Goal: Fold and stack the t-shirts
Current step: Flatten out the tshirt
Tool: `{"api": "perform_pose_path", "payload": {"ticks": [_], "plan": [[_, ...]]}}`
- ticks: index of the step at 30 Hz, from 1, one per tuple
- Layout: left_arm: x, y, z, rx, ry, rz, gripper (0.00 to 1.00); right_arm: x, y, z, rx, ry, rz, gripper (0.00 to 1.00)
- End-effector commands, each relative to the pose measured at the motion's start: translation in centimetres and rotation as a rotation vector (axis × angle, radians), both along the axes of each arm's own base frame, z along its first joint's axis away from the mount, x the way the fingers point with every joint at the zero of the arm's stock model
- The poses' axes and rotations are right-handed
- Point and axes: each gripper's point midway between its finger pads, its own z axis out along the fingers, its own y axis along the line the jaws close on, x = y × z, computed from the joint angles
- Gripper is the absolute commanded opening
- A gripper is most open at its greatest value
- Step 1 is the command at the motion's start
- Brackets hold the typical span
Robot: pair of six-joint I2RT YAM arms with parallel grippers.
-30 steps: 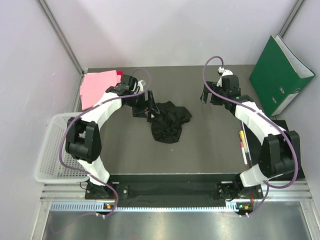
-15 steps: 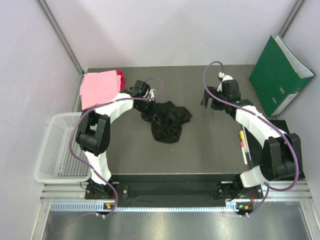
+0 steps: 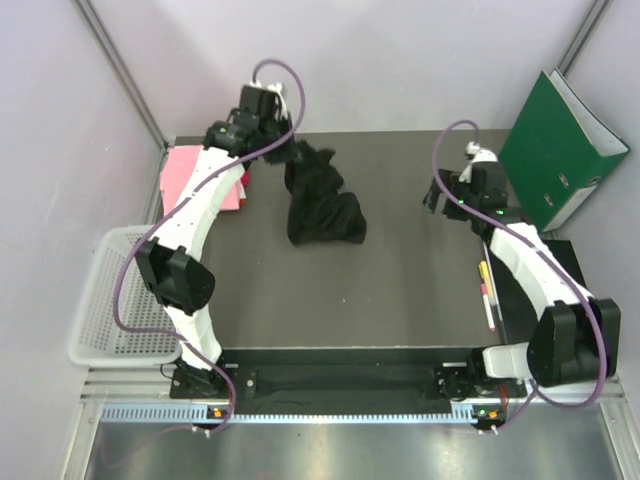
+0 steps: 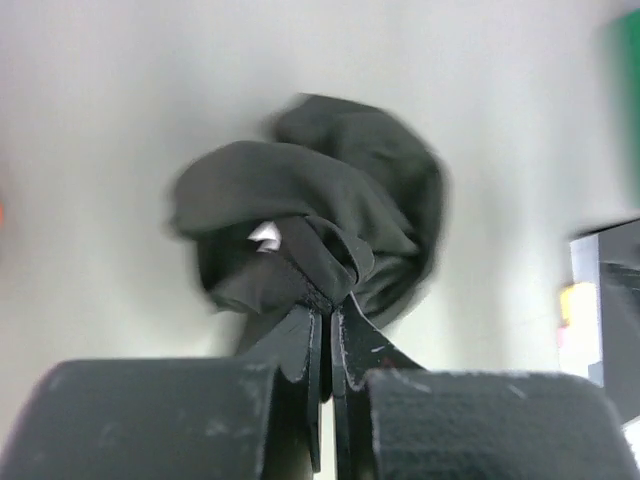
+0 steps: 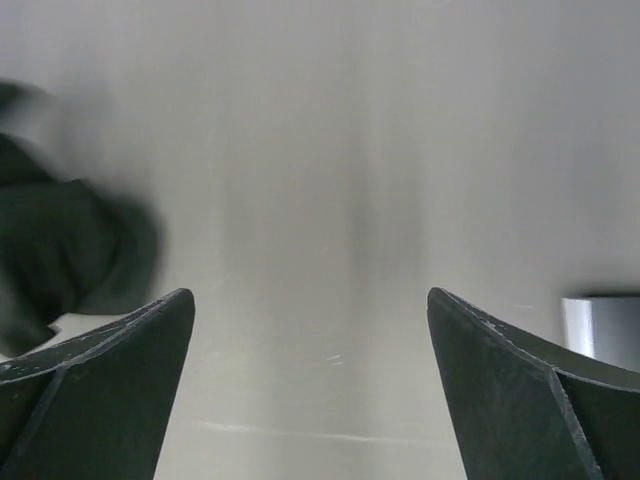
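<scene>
Pinching a fold of the black shirt [image 3: 322,205], the left gripper [image 3: 293,154] sits at the upper middle of the top view, near the far edge of the table [image 3: 400,290]. Its jaws are closed on the cloth. The shirt trails down-frame from the grip into a crumpled bunch left of table centre. Whether that bunch rests on the table can't be told from above. The light pink shirt [image 3: 182,176] lies flat in the upper left corner of the table. A sliver of dark red shirt [image 3: 243,184] shows at its right edge, partly hidden by the left arm [image 3: 205,205]. The white mesh basket [image 3: 100,300] sits off the table's left side and the green binder [image 3: 562,148] leans at upper right. Pens [image 3: 487,292] lie near the right edge. The right gripper [image 3: 441,192] is at right of centre, well apart from the black shirt, with nothing in it.

Left wrist view: the left gripper [image 4: 328,308] has its jaws pressed together at bottom centre, with black cloth clamped between the tips. The black shirt [image 4: 340,190] hangs bunched beyond them and a small white tag [image 4: 265,236] shows in the folds. The picture is slightly blurred.

Right wrist view: the right gripper [image 5: 308,296] is wide open. Its fingers [image 5: 95,400] sit in the bottom corners with only bare table between them. The black shirt [image 5: 65,250] is a blurred dark mass at the left edge, clear of the fingers.
</scene>
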Motion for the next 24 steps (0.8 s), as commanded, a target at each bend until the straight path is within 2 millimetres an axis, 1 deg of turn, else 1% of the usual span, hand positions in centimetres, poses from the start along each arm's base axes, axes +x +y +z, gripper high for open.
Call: {"api": "perform_pose_path", "payload": {"ticks": [1, 2, 3, 4, 5, 6, 7, 8, 9, 10, 11, 12, 13, 14, 15, 16, 17, 18, 19, 20, 21, 22, 23, 24], "plan": [[-1.6, -2.5, 12.1, -0.19, -0.216, -0.071, 0.0, -1.0, -5.7, 4.1, 0.012, -0.097, -0.132, 1.0], [-2.0, -4.2, 12.6, -0.228, -0.214, -0.121, 0.0, -1.5, -7.1, 3.9, 0.004, -0.088, -0.153, 1.0], [-2.5, -5.5, 13.5, -0.252, -0.232, -0.153, 0.0, -2.1, -8.7, 4.6, -0.008, -0.107, -0.196, 1.0], [-4.0, -8.2, 15.1, -0.292, -0.26, -0.22, 0.0, -2.5, -9.4, 4.7, -0.034, -0.104, -0.218, 1.0], [-4.3, -10.2, 15.9, -0.326, -0.286, -0.262, 0.0, -3.2, -10.3, 4.5, -0.078, -0.088, -0.249, 1.0], [-5.5, -12.2, 16.9, -0.368, -0.299, -0.329, 0.0, -3.7, -10.6, 5.1, -0.089, -0.104, -0.263, 1.0], [-7.8, -15.1, 18.6, -0.427, -0.319, -0.401, 0.0, -4.2, -10.7, 5.2, -0.094, -0.105, -0.272, 1.0], [-8.3, -17.1, 19.5, -0.47, -0.346, -0.444, 0.0, -4.7, -10.8, 4.7, -0.089, -0.096, -0.282, 1.0], [-9.7, -18.8, 20.5, -0.519, -0.354, -0.508, 0.0, -5.2, -10.9, 5.2, -0.082, -0.111, -0.293, 1.0], [-12.0, -21.0, 22.0, -0.59, -0.349, -0.562, 0.0, -5.5, -10.9, 5.3, -0.077, -0.114, -0.3, 1.0], [-12.9, -22.3, 22.4, -0.632, -0.344, -0.599, 0.0, -6.0, -10.9, 4.9, -0.073, -0.102, -0.302, 1.0], [-13.9, -23.4, 24.6, -0.7, -0.398, -0.644, 0.0, -6.4, -11.0, 5.3, -0.07, -0.114, -0.309, 1.0], [-15.8, -24.3, 25.9, -0.762, -0.389, -0.682, 0.0, -6.7, -11.0, 5.3, -0.07, -0.114, -0.31, 1.0], [-16.6, -24.6, 27.3, -0.807, -0.412, -0.706, 0.0, -7.1, -11.1, 5.0, -0.072, -0.101, -0.316, 1.0], [-17.4, -24.5, 29.1, -0.857, -0.456, -0.728, 0.0, -7.4, -11.1, 5.2, -0.073, -0.107, -0.317, 1.0], [-17.9, -24.0, 30.6, -0.889, -0.475, -0.73, 0.0, -7.6, -11.1, 5.0, -0.074, -0.103, -0.318, 1.0], [-18.3, -23.2, 31.8, -0.898, -0.504, -0.722, 0.0, -7.8, -11.1, 4.7, -0.077, -0.094, -0.316, 0.99], [-18.1, -22.1, 32.9, -0.9, -0.54, -0.705, 0.0, -8.0, -11.1, 4.8, -0.078, -0.097, -0.317, 1.0], [-17.7, -21.2, 33.4, -0.895, -0.56, -0.681, 0.0, -8.2, -11.1, 4.6, -0.079, -0.092, -0.315, 1.0], [-18.0, -19.2, 35.1, -0.901, -0.602, -0.648, 0.0, -8.4, -11.0, 4.4, -0.079, -0.084, -0.314, 1.0], [-17.0, -17.5, 35.5, -0.884, -0.628, -0.608, 0.0, -8.6, -11.0, 4.5, -0.079, -0.092, -0.315, 1.0], [-16.8, -15.9, 35.6, -0.861, -0.644, -0.571, 0.0, -8.7, -11.0, 4.3, -0.075, -0.087, -0.315, 1.0], [-16.4, -14.7, 35.5, -0.847, -0.647, -0.544, 0.0, -8.7, -10.9, 4.2, -0.072, -0.089, -0.312, 1.0], [-14.3, -13.5, 33.8, -0.808, -0.625, -0.492, 0.0, -8.7, -10.8, 4.0, -0.066, -0.081, -0.312, 0.99]]}}
